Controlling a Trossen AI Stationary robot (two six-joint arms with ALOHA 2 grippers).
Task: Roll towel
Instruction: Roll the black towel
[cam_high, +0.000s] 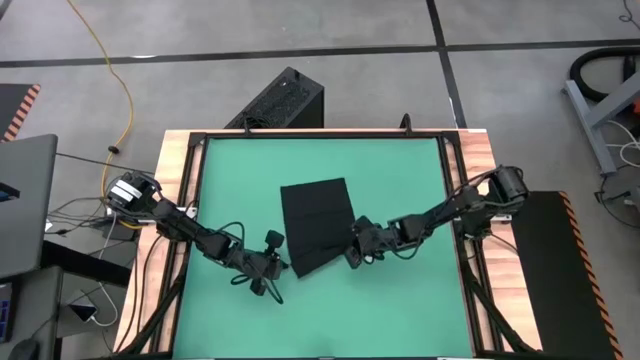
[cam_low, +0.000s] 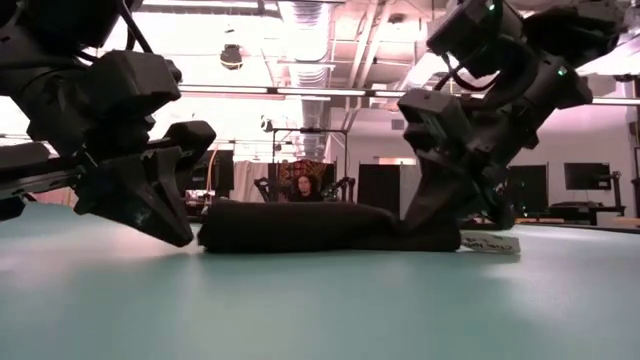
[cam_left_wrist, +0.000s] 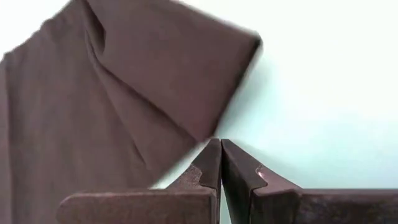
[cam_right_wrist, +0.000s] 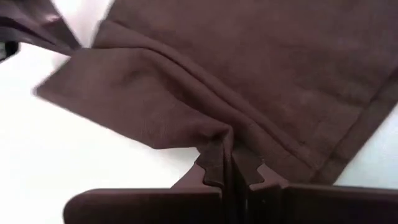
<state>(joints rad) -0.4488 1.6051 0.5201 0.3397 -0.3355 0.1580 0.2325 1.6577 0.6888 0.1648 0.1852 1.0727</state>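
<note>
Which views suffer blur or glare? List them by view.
Low view: ceiling lights glare and both grippers, left and right, are silhouettes; left wrist view: the towel has a smeared edge; right wrist view: sharp at the pinched fold, soft elsewhere; high view: evenly lit.

- No text, brand, number or sign can be read in any of the views.
- A small white tag (cam_low: 490, 243) is seen lying on the table (cam_low: 320, 310) at one end of the towel (cam_low: 300, 228) in the low view; dark marks are printed on it, but they cannot be made out.
- No lettering can be made out on the screens and fittings of the room behind the table.
</note>
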